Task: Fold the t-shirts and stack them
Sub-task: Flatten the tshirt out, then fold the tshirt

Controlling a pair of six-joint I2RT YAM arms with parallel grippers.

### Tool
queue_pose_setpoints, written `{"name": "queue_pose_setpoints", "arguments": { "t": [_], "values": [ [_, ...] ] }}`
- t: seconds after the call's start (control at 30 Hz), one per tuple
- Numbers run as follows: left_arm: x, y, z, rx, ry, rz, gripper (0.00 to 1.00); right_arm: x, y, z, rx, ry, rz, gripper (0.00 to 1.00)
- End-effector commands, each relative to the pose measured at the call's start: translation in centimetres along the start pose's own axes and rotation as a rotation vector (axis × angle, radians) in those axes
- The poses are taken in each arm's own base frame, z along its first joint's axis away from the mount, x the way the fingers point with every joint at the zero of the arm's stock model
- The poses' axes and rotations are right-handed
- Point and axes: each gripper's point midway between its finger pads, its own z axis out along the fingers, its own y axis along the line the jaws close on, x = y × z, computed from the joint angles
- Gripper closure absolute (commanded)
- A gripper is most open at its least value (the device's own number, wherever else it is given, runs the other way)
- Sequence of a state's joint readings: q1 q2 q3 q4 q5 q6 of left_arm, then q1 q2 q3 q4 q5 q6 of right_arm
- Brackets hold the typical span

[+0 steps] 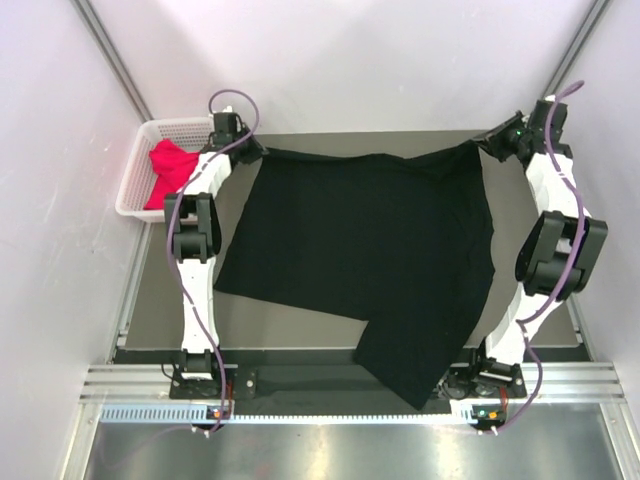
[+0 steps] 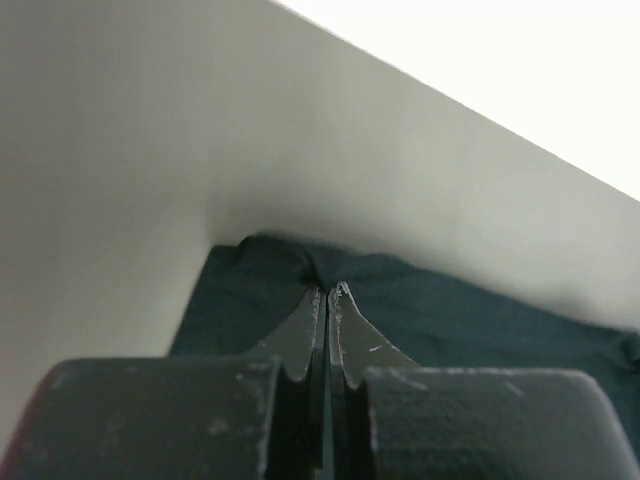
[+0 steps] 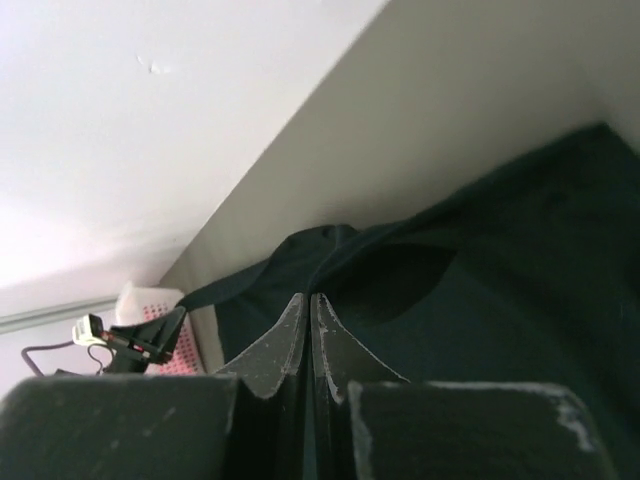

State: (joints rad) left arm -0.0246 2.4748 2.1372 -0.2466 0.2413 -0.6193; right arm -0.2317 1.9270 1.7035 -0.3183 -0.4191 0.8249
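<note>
The large black t-shirt (image 1: 370,250) lies spread over the table, its far edge pulled taut between both grippers. My left gripper (image 1: 255,150) is shut on the shirt's far left corner. The left wrist view shows those fingertips (image 2: 327,291) pressed together with black cloth (image 2: 450,320) bunched at them. At the far right corner my right gripper (image 1: 485,143) is shut on the shirt too; its tips (image 3: 308,297) meet on a fold of the black cloth (image 3: 520,280). The red-pink t-shirt (image 1: 170,170) sits crumpled in the basket.
A white lattice basket (image 1: 130,185) stands off the table's far left corner, next to the left arm. The grey table (image 1: 300,330) shows bare at the near left. The black shirt's near corner (image 1: 410,375) hangs over the front edge between the arm bases. Walls close in on the left, right and far sides.
</note>
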Motion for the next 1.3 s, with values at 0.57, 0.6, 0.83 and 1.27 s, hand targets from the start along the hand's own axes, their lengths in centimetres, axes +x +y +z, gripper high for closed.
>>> {"name": "queue_pose_setpoints", "arguments": {
  "t": [0.57,0.6,0.83,1.27],
  "values": [
    [-1.4,2.6,-8.9,-0.079,0.122,0.070,1.00,5.1,-3.8,-9.3,0.158,0.103,0.232,1.00],
    [-0.9,2.4,-8.7,-0.071,0.131,0.063,1.00,4.8,-3.7,-9.6,0.160,0.090,0.227,1.00],
    [1.3,1.7,-7.8,-0.044,0.188,0.048,1.00,3.2,-3.8,-12.2,0.229,0.011,0.140,1.00],
    [2.6,3.4,-9.4,-0.199,0.216,0.057,1.00,7.0,-7.7,-15.9,0.395,0.046,0.098,1.00]
  ]
}}
